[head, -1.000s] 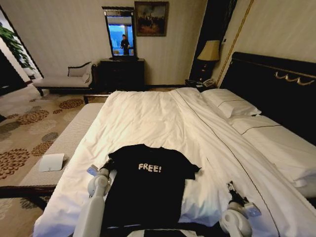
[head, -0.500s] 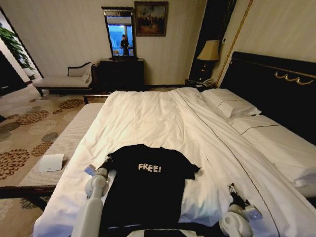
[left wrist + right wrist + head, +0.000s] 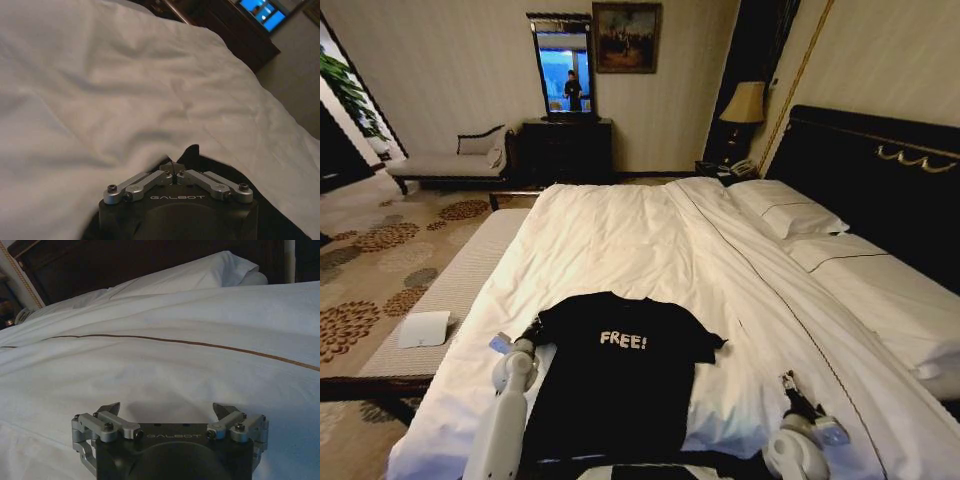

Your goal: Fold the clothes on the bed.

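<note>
**Black T-shirt pinched at its sleeve on the white bed**

Black soft fabric — the T-shirt [image 3: 615, 375] with white "FREE!" lettering — lies flat on the white duvet [image 3: 650, 250] at the near edge of the bed [image 3: 880, 290], at 6 o'clock in the head view. The left tool [image 3: 532, 331] sits at the shirt's 9 o'clock side, at the sleeve; in the left wrist view its fingers [image 3: 150, 181] are clenched together with the black cloth just at their tips. The right tool [image 3: 790, 385] rests at 5 o'clock on bare duvet, well apart from the shirt — its fingers [image 3: 111, 410] spread wide, grasping nothing.
</note>
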Tool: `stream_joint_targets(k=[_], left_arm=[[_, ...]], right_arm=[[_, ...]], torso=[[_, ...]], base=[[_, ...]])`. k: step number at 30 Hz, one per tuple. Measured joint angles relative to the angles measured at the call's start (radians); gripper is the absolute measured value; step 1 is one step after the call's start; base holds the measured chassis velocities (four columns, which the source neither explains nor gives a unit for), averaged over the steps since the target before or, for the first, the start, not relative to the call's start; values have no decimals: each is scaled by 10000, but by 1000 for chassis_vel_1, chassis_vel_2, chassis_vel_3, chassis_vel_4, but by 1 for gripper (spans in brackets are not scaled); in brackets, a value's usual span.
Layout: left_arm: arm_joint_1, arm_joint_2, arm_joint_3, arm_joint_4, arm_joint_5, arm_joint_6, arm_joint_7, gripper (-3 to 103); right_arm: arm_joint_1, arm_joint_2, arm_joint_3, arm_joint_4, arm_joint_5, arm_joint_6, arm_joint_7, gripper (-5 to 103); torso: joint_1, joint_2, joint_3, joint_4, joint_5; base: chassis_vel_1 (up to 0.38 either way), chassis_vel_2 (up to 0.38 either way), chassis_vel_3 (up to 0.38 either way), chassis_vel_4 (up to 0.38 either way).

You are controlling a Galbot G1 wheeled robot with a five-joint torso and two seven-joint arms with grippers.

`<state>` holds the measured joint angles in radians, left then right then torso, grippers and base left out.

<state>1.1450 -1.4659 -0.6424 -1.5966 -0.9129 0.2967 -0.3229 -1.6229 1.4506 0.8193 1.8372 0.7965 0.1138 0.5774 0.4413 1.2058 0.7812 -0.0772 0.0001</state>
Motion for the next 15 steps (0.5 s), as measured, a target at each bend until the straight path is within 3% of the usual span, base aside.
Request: stream_joint_targets(k=[11,15], left_arm=[[388,158,60,-578,-55,40,35,-3],[483,337,-156,-802,-359,41,32,7]], right_arm=[[-67,106,-16,-27,-151,29,8,100],[-82,154,-49,-27,-216,34,12,100]], torso=[[0,0,0,1,-1],[0,0,0,1,-1]], base=[[0,0,0,0],[0,0,0,0]])
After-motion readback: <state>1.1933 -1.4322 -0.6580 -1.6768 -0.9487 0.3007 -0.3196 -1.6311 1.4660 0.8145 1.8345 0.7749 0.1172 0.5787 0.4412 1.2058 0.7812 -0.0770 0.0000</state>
